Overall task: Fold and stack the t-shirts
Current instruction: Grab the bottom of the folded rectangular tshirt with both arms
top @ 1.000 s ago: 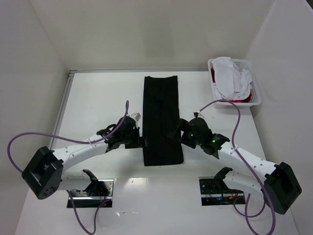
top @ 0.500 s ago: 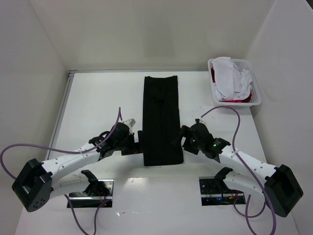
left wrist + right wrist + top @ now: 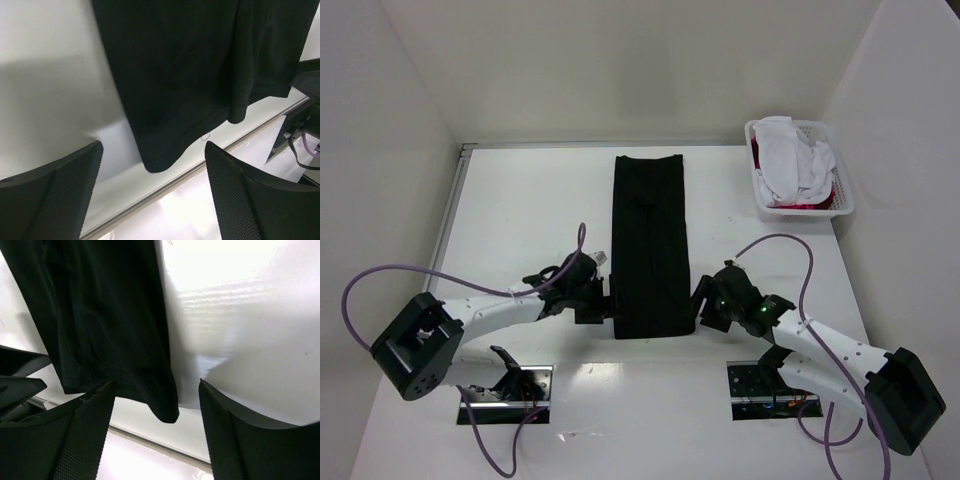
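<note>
Black shirt [image 3: 650, 245] lies flat mid-counter [image 3: 520, 200], folded to a long narrow strip running near-to-far. L hand [image 3: 604, 300] sits low at the strip's near-left corner and R hand [image 3: 701, 310] at its near-right corner, one each side of the hem. L wrist view: both fingers [image 3: 55, 195] spread wide, shirt's near corner lying on the counter betw. them, cloth not pinched, nothing held. R wrist view is much the same: fingers [image 3: 82, 432] well apart, the other hem corner betw. them, edge a bit curled, not gripped. Whether fingertips touch the counter: can't tell. White lattice basket [image 3: 843, 195] sits at the counter's far right, well apart from the strip, w/ crumpled white shirts [image 3: 790, 160] heaped in it and some red cloth [image 3: 807, 206] showing under them at the near side.
</note>
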Available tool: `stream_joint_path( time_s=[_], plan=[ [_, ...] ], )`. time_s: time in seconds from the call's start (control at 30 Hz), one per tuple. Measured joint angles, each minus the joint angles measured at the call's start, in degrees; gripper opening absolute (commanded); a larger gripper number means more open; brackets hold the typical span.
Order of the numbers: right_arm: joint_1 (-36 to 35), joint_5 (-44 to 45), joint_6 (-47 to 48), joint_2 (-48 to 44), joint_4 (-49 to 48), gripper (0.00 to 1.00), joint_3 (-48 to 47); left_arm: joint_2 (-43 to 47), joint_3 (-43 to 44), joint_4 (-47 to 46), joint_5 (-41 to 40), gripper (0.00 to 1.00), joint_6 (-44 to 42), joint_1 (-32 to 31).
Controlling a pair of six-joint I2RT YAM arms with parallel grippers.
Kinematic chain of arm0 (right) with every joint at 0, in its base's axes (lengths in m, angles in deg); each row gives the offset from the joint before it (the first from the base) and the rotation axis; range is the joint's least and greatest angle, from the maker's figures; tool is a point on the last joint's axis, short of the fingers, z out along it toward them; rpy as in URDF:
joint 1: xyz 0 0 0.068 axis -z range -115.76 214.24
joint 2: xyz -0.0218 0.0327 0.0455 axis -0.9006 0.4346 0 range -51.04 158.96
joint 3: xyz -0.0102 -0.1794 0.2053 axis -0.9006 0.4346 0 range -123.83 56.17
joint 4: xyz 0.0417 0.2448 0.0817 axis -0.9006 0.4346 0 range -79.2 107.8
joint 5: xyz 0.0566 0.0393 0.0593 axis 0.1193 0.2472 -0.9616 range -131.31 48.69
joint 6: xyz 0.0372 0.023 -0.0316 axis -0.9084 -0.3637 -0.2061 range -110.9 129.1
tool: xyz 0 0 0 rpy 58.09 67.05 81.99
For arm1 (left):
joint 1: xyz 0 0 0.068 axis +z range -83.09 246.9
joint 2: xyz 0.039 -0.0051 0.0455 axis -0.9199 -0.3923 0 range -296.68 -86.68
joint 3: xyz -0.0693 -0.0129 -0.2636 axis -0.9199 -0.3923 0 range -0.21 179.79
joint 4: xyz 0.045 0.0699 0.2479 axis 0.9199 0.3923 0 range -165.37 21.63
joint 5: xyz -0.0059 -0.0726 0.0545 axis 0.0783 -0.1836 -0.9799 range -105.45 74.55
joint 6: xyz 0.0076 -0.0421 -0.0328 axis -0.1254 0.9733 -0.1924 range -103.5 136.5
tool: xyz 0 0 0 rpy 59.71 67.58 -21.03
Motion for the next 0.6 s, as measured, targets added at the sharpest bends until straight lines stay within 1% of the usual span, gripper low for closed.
stream_joint_path(
  time_s=[0.13, 0.4, 0.5, 0.53, 0.6],
  plan=[
    [0.0, -1.33, -0.66, -0.55, -0.2, 0.6, 1.25, -2.16, 0.57, -2.51, 1.64, 0.87, 0.42, -0.42],
    [0.0, -3.39, -1.22, 0.42, -1.57, 0.58, 1.57, -4.33, 0.85, -4.48, 3.3, 0.75, 0.94, -0.87],
    [-0.13, -3.93, -1.2, 1.27, -2.16, 0.53, 1.57, -4.59, 0.85, -4.28, 3.37, 0.7, 1.86, -1.07],
    [-0.17, -4.13, -1.16, 1.4, -2.23, 0.51, 1.57, -4.59, 0.85, -3.98, 3.34, 0.7, 2.05, -1.18],
    [-0.28, -4.24, -1.09, 1.66, -2.47, 0.51, 1.57, -4.59, 0.85, -3.56, 3.34, 0.69, 2.23, -1.55]
  ],
)
